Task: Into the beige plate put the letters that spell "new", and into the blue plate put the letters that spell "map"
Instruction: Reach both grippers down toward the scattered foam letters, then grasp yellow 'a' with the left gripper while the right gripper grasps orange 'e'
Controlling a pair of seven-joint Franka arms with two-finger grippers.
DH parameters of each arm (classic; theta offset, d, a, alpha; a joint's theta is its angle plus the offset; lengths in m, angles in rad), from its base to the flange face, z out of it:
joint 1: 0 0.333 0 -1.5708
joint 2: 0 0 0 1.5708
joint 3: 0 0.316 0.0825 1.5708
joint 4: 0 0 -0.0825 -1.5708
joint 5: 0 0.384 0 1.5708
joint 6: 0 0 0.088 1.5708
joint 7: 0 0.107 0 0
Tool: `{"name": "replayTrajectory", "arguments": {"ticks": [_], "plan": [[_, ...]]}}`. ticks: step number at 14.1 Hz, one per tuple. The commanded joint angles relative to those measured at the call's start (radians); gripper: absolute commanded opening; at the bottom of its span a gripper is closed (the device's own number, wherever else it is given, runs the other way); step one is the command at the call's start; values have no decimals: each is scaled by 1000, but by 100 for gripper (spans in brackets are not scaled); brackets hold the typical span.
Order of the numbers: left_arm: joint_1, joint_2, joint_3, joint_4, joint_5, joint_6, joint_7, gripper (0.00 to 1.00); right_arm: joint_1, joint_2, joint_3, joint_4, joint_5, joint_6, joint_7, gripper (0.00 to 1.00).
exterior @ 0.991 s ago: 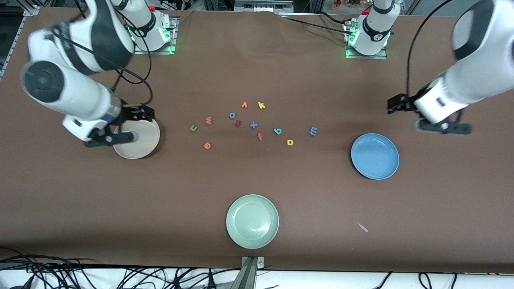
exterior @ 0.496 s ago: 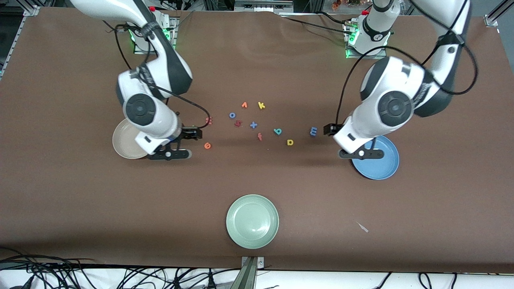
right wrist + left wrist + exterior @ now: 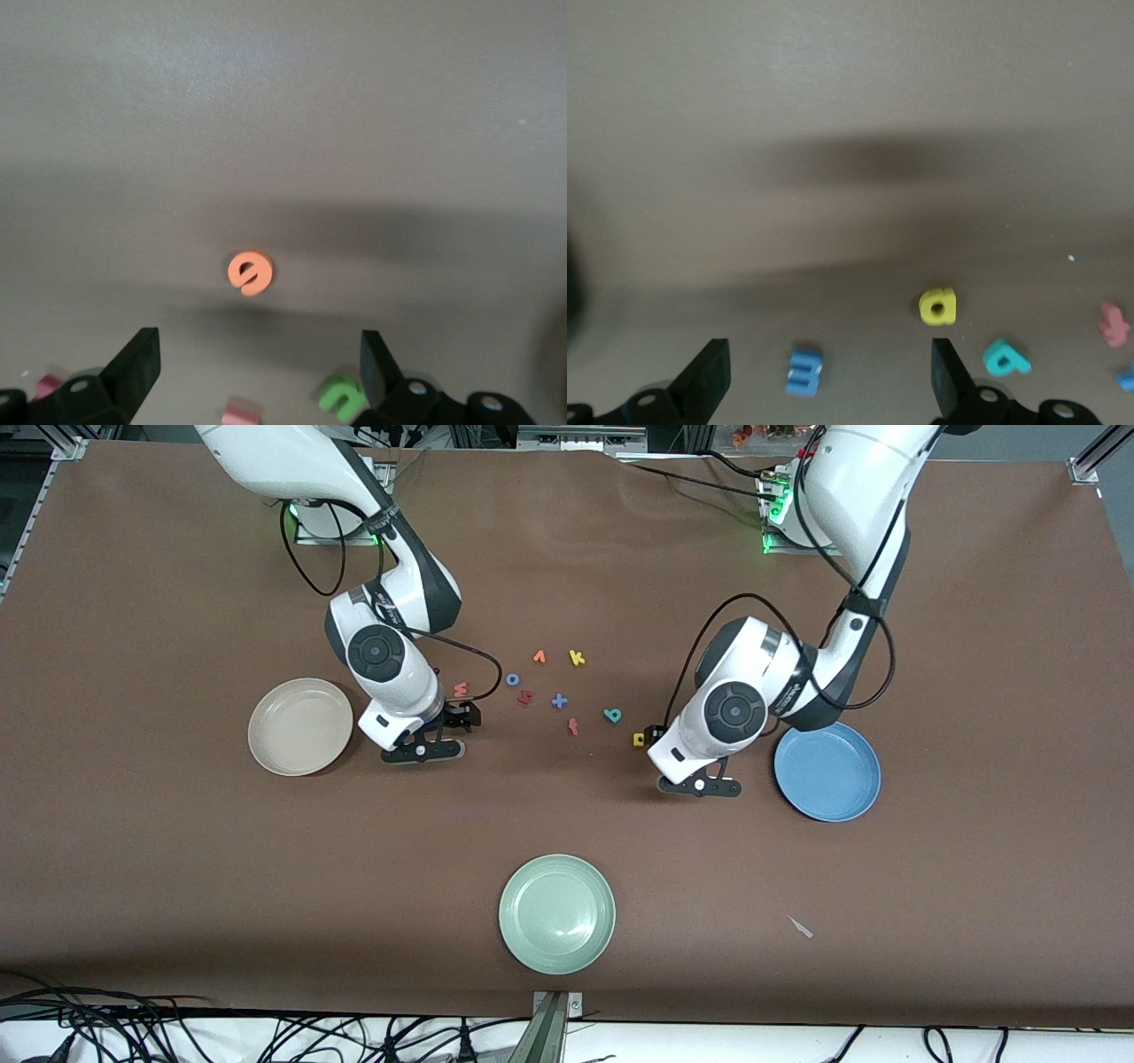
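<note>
The small foam letters are scattered near the middle of the brown table (image 3: 177,868), none yet in a plate. The round cream-beige plate (image 3: 300,726) lies toward the right arm's end, the round sky-blue plate (image 3: 827,771) toward the left arm's end (both are empty). The right gripper (image 3: 252,376) is held wide open over the orange foam "e" (image 3: 249,272), with the green foam "n" (image 3: 341,395) just beside one finger and the pinkish-red "w" (image 3: 461,689) nearby. The left gripper (image 3: 824,381) is spread open over the blue foam "m" (image 3: 803,372), with the yellow "a" (image 3: 937,305) and teal "p" (image 3: 1005,358) close by. The first pickups appear to be in hand; a straight descent and centred closure on each letter is called for next.
</note>
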Motion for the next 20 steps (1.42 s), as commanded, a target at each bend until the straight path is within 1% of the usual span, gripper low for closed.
{"name": "replayTrajectory", "arguments": {"ticks": [1, 3, 4, 6, 7, 8, 11, 13, 15, 16, 17, 18, 19, 20], "plan": [[-29, 66, 9, 22, -4, 62, -31, 99, 15, 57, -9, 4, -26, 65, -1, 100], [-30, 84, 9, 22, -3, 78, -34, 98, 12, 71, -9, 12, -24, 67, -42, 100], [-30, 89, 9, 20, -3, 86, -34, 94, 6, 71, -9, 12, -24, 67, -64, 99], [-53, 101, 9, 22, -4, 92, -38, 89, 3, 75, -9, 18, -23, 67, -82, 89], [-58, 101, 9, 22, -4, 95, -52, 89, 3, 84, -9, 22, -21, 67, -82, 84], [-70, 100, 9, 22, -6, 96, -61, 88, 4, 91, -9, 27, -21, 68, -82, 81], [-98, 111, 9, 20, -3, 110, -106, 84, 6, 111, -9, 42, -15, 74, -81, 79], [-112, 124, 9, 20, -3, 121, -115, 80, 7, 111, -9, 42, -15, 81, -81, 73], [-115, 132, 11, 20, -3, 138, -117, 74, 9, 112, -9, 42, -13, 81, -79, 68], [-116, 135, 11, 20, -3, 141, -117, 69, 9, 112, -9, 42, -13, 82, -79, 65], [-121, 143, 13, 20, -1, 141, -115, 60, 9, 112, -9, 48, -12, 81, -79, 64], [-122, 143, 13, 20, 0, 141, -115, 46, 10, 114, -9, 54, -10, 81, -78, 61], [-121, 140, 13, 20, 7, 139, -114, 25, 10, 115, -9, 56, -10, 81, -71, 60], [-119, 137, 13, 22, 14, 133, -115, 9, 12, 115, -9, 56, -10, 81, -70, 60]]}}
